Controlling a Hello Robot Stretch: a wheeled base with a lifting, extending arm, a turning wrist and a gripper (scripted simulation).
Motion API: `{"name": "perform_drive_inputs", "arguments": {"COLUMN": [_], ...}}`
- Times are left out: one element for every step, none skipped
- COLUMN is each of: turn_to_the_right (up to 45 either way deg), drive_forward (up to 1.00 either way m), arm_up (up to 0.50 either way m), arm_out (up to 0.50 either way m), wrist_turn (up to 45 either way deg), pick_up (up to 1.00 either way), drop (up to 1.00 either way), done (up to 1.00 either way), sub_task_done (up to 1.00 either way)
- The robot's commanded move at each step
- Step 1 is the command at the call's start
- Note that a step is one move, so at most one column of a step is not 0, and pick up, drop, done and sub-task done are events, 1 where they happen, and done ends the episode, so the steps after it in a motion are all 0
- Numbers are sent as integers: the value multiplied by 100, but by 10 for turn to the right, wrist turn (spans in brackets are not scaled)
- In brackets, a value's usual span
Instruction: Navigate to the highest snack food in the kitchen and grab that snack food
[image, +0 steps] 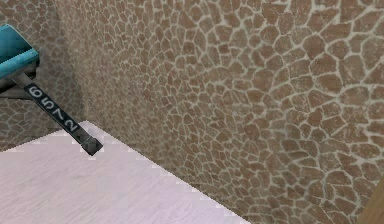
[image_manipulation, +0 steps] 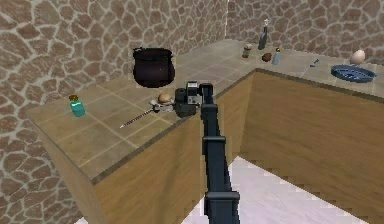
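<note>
Arm side view: the arm (image_manipulation: 215, 160) reaches out over the counter (image_manipulation: 110, 140). The gripper (image_manipulation: 174, 103) is right next to a small tan lump (image_manipulation: 164, 96) lying on the counter top, just near of the black pot (image_manipulation: 153, 65). We take the lump for the snack, though its shape is too small to confirm.

We cannot tell whether the gripper touches the lump or has hold of anything, and the pictures do not show how its fingers are set.

A thin utensil (image_manipulation: 138, 119) lies to the lump's near left, and a teal jar (image_manipulation: 77, 105) stands farther left. A bottle (image_manipulation: 263, 36) and a blue plate (image_manipulation: 352, 72) are well apart on the far right.

Forward view: stone wall (image: 250, 90) and pale floor (image: 90, 190).

Judgement: the drive looks finished and the grab is in hand. Next we need a sure grip on the lump, then a straight lift that stays clear of the pot and the utensil.
</note>
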Motion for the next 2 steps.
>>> {"name": "perform_drive_inputs", "arguments": {"turn_to_the_right": [0, 0], "drive_forward": [0, 0], "arm_up": [10, 0], "arm_out": [0, 0], "wrist_turn": [0, 0], "pick_up": [0, 0], "drop": [0, 0], "done": [0, 100], "sub_task_done": [0, 0]}}
